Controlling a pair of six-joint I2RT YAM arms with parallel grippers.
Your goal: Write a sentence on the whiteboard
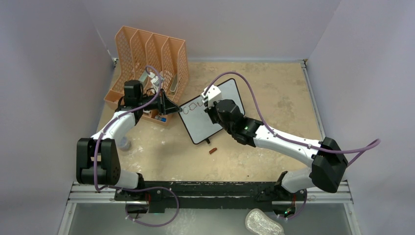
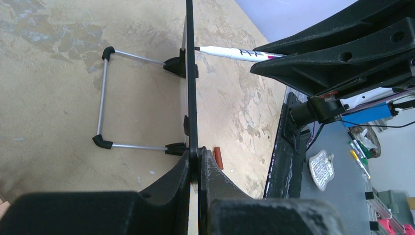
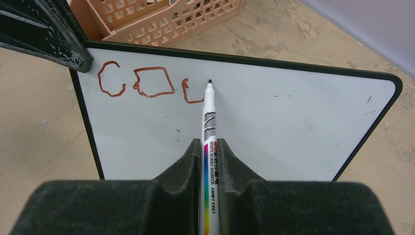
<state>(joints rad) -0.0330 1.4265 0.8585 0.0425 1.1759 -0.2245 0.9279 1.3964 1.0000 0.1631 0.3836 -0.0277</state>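
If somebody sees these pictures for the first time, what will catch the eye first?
The whiteboard standing in the middle of the table, with a few reddish-brown letters begun on it. The right hand is shut on a marker whose tip meets the board at the third, unfinished letter, while the left hand clamps the board's edge. An orange file organizer stands at the back left.

Left jaws meet the whiteboard's (image 1: 201,126) corner; right jaws sit over it.
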